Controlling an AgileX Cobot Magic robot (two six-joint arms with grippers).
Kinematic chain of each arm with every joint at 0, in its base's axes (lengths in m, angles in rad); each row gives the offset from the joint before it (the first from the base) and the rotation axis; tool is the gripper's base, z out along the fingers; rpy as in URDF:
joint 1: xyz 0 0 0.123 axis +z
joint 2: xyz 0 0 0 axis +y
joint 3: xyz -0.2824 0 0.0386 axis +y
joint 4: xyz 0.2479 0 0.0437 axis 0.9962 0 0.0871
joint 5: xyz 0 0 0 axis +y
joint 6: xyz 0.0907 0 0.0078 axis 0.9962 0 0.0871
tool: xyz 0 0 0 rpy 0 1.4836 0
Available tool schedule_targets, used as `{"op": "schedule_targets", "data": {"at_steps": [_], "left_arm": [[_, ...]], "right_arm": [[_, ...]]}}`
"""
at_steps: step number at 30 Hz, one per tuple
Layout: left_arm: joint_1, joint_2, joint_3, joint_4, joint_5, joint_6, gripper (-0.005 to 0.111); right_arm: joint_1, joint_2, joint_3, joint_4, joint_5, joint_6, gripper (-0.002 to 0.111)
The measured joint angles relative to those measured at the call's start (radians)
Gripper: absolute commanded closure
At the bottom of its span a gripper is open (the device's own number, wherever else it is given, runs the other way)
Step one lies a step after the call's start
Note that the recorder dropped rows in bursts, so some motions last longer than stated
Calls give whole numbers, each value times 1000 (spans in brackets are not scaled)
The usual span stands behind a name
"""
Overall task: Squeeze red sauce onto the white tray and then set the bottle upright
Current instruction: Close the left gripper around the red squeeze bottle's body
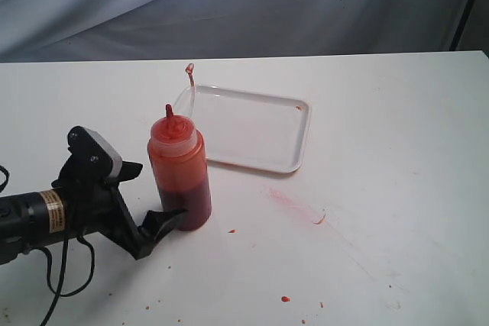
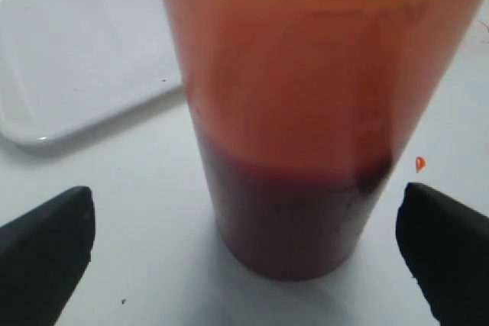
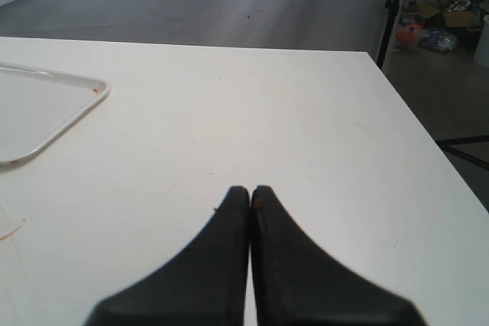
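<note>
We see bright, soft, even light on the white table (image 1: 397, 135), leaving only a faint shadow at the foot of the bottle (image 1: 180, 177) and a thin sheen along the rim of the white tray (image 1: 252, 164). Up close in the left wrist view the bottle blurs, and the left gripper looks soft-edged and dark.

bottle (image 1: 179, 159): translucent orange-red, cloudy top, red nozzle
sauce (image 1: 187, 202): dark red fill
tray (image 1: 252, 129): glossy white, one red dot near a corner
surface (image 1: 397, 150): white, scattered red specks, faint pink smear
fingers (image 2: 46, 253): black
arm label (image 1: 52, 211): yellow with dark print
backdrop (image 1: 229, 5): grey-blue
</note>
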Motion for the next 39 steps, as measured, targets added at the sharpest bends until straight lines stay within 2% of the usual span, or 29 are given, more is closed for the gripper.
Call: {"op": "schedule_targets", "data": {"at_steps": [7,39], "left_arm": [[0,42,0,-6,-52,77,3],[0,45,0,-6,-71,83,3]], "right_arm": [[0,0,0,0,0,0,108],[0,0,0,0,0,0,108]]}}
